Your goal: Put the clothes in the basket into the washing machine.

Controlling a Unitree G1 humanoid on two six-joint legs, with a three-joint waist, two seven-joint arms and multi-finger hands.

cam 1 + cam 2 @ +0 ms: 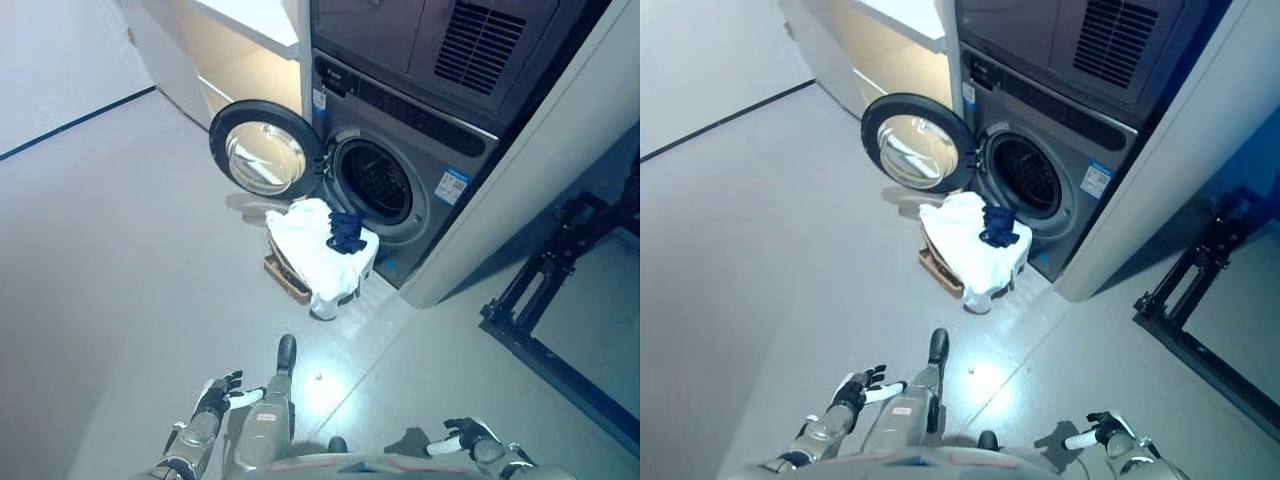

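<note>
The washing machine (400, 170) carries blue-and-white stickers on its front, their print too small to read. Its round door (265, 150) hangs open to the left of the drum. Just before the machine sits the basket (300, 272), heaped with white clothes (310, 245) and a dark blue garment (346, 233). Bare grey floor (130, 280) spreads between basket and robot. The left hand (218, 392) and right hand (465, 436) hang low, fingers loosely apart, holding nothing.

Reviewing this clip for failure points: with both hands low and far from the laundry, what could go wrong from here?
The white cloth drapes over the basket side, so a grab may drag the basket. The small dark garment on top could slip off. The open door stands beside the drum opening; the left hand might bump it. The right hand is empty too.
</note>
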